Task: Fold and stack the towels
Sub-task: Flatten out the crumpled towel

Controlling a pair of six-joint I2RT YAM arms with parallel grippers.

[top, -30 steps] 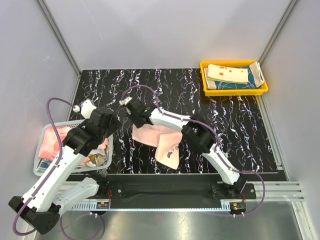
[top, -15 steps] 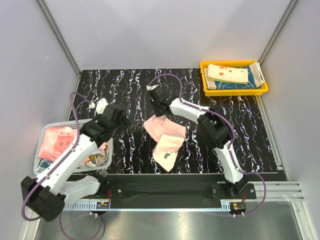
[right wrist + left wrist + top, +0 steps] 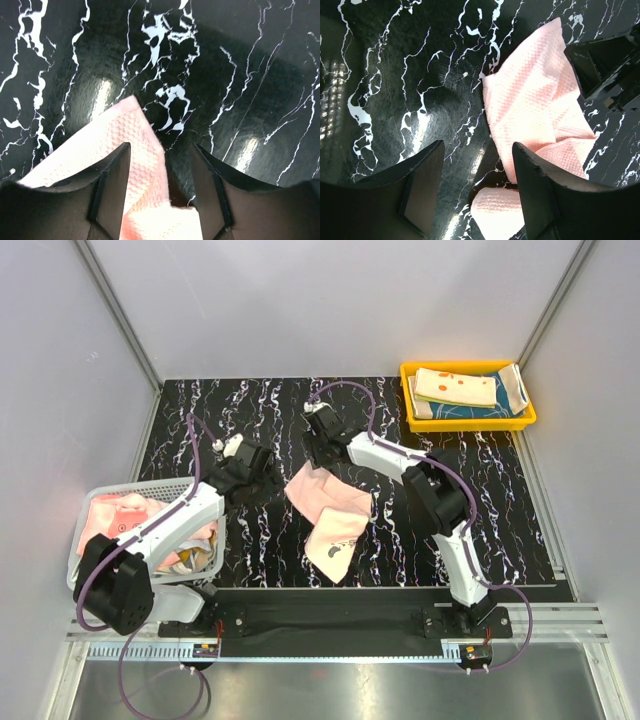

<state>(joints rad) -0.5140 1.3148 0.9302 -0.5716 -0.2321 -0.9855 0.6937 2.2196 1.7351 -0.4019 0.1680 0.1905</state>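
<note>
- The pink towel is spread loosely on the black marbled table at the centre of the top view. It is partly doubled over itself. Its long axis runs from an upper corner, just left of centre, down and slightly right toward the lower edge.
- The right gripper is placed directly over that upper corner, so the cloth extends away from it toward the bottom of the frame.
- In the right wrist view, the pointed corner of the pink towel is seen lying flat between the fingers of the right gripper. The jaws are held apart and nothing is pinched.
- The left gripper is positioned just left of the towel's left edge, close to it but apart.
- In the left wrist view, the pink towel fills the upper right. The left gripper is spread wide over bare table, and nothing is held or touched.
- The right arm is judged the nearer one for the top corner, and the left for the left edge.
- More towels are seen in the white basket at lower left, and folded towels are stacked in the yellow tray at upper right.
</note>
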